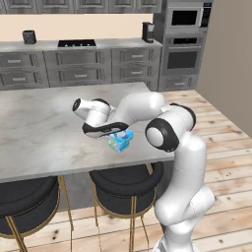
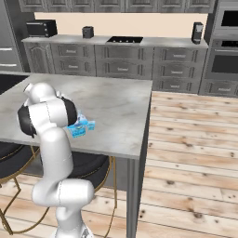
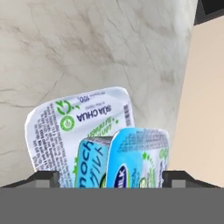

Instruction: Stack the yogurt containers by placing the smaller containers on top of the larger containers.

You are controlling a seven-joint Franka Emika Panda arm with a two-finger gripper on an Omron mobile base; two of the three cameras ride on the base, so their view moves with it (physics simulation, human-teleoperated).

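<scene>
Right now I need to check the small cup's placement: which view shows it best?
The hand view: the small cup is close up, in front of the large pack's white lid. In the left base view the arm hides only the top of the stack; in the right base view it is a small blue patch.

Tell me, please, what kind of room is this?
It looks like a home kitchen, rendered. Grey cabinets line the back wall with a cooktop set in the counter, a built-in oven stands beside them, and bar stools sit under a marble-topped island.
</scene>
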